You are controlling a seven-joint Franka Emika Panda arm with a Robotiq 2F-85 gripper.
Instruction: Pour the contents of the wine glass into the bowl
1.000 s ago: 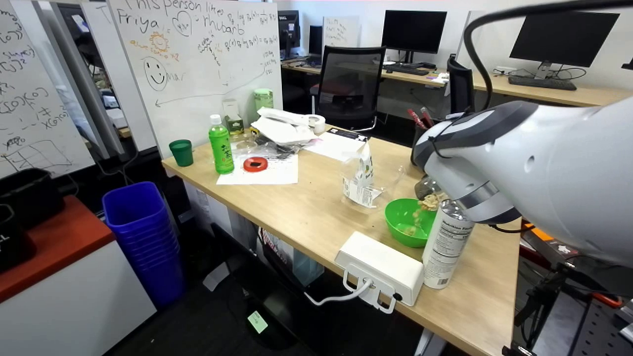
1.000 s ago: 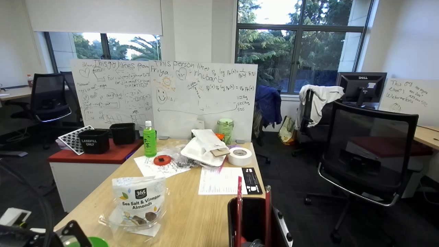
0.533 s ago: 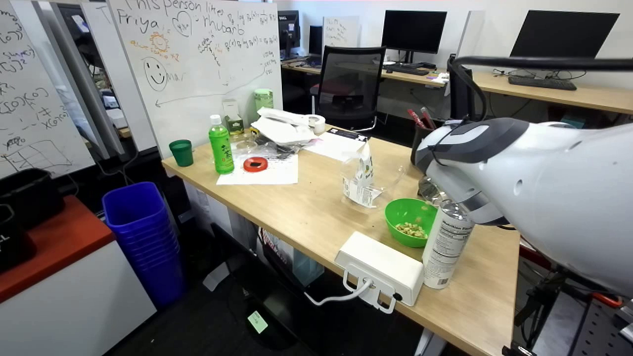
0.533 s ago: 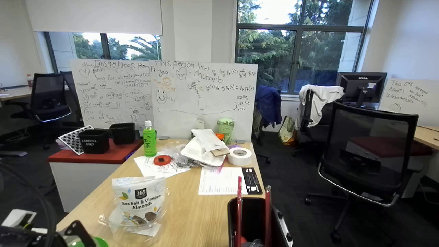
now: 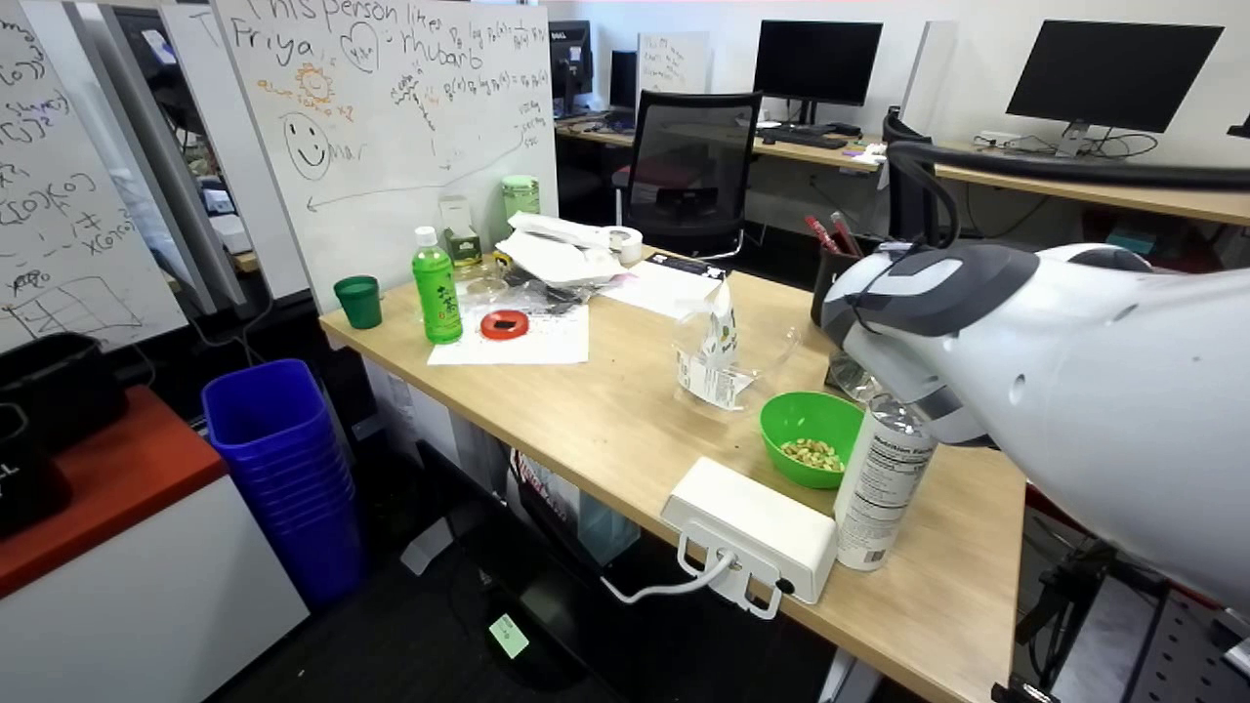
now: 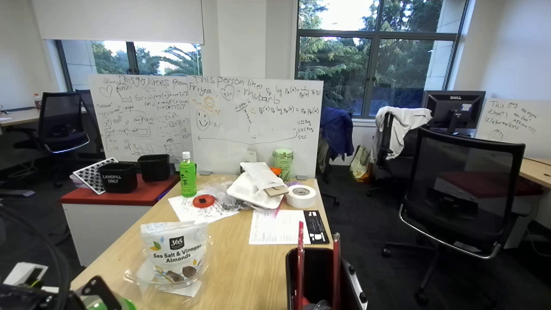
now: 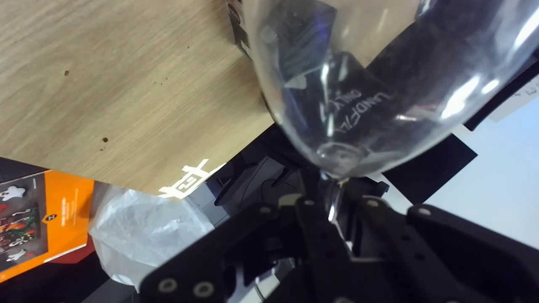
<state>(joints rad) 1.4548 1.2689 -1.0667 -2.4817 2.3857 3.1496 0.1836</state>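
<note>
One glass [image 7: 370, 84], clear, upper right, running past the top edge, bright highlights on its wall; its stem [image 7: 332, 207] held in the pincer [image 7: 335, 193], black, jaws drawn in on both sides. Through the glass: white lettering [image 7: 362, 110], LANDFILL ONLY, on black, upside down and slanting. One tabletop [image 7: 126, 97], pale wood, upper left, with dark specks [image 7: 105, 139]. White tape [image 7: 187, 182] with a printed mark, at the tabletop's corner. One bag [image 7: 143, 231], translucent, lower left, beyond that corner. One panel [image 7: 67, 210], orange and grey, printed, beside the bag, cut by the left edge. One black square [image 7: 429, 172], right, on a pale ground, identity unclear.
</note>
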